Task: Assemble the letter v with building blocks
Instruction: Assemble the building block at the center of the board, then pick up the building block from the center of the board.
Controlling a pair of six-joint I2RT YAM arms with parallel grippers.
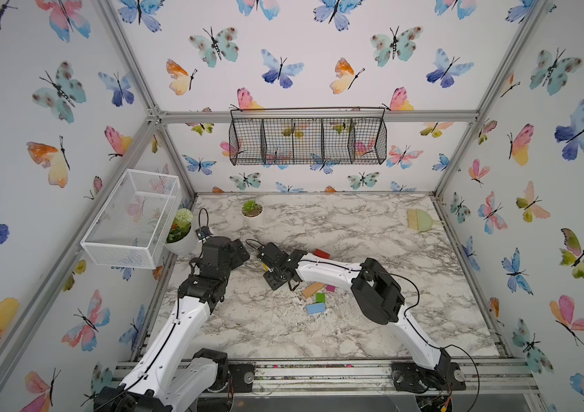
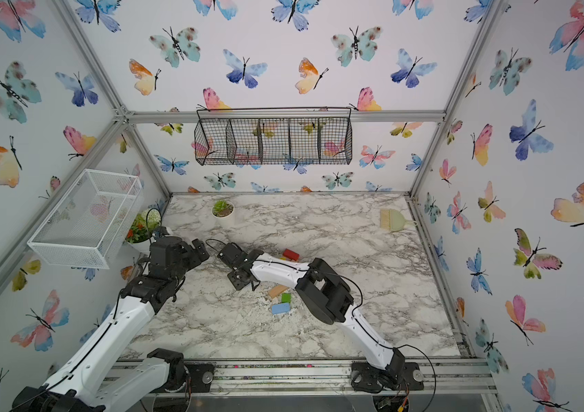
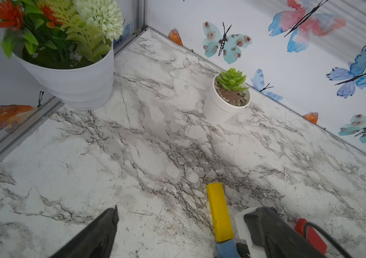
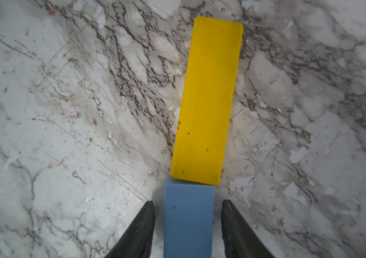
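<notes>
So your right gripper sits with its jaws parted either side of the light-blue bar. There's a sliver of marble showing on both sides, so nothing's clamped. That bar butts end to end against the yellow bar, both flat on the table. My guess is that line is one leg of the V, laid out so a second leg can meet it at the point. Your left gripper hangs wide open and holds nothing, well above the table, off to the left of the yellow bar, probably parked there to stay out of the way. The spare blocks sit in a loose cluster by the right arm's elbow: tan bar, green cube, magenta cube and second light-blue bar. A red bar lies on the arm's far side. Containers-wise, the black wire basket on the back wall and the white mesh basket on the side wall show nothing inside. The big white pot holds fake flowers, the small pot a succulent.
</notes>
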